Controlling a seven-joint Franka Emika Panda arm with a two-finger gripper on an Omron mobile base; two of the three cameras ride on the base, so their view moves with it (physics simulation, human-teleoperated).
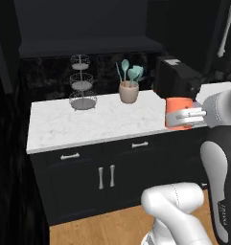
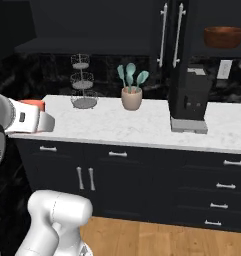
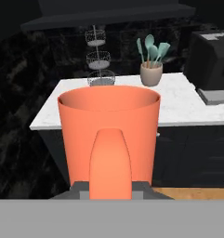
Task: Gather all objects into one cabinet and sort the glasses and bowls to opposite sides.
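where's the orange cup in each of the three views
Left base view: the orange cup sits at the right, held in the tool, in front of the counter's right end.
Right base view: it peeks out at the left edge, above the tool.
Hand view: it stands in the centre foreground, upright.
Shared landmark: the tan utensil crock on the white counter.

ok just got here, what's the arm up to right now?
The gripper is carrying the orange cup, held upright in the air near the front edge of the white marble counter. The brown wooden bowl already sits on a shelf of the black cabinet at upper right. On the counter are a tiered wire basket, a tan utensil crock and a black coffee machine.
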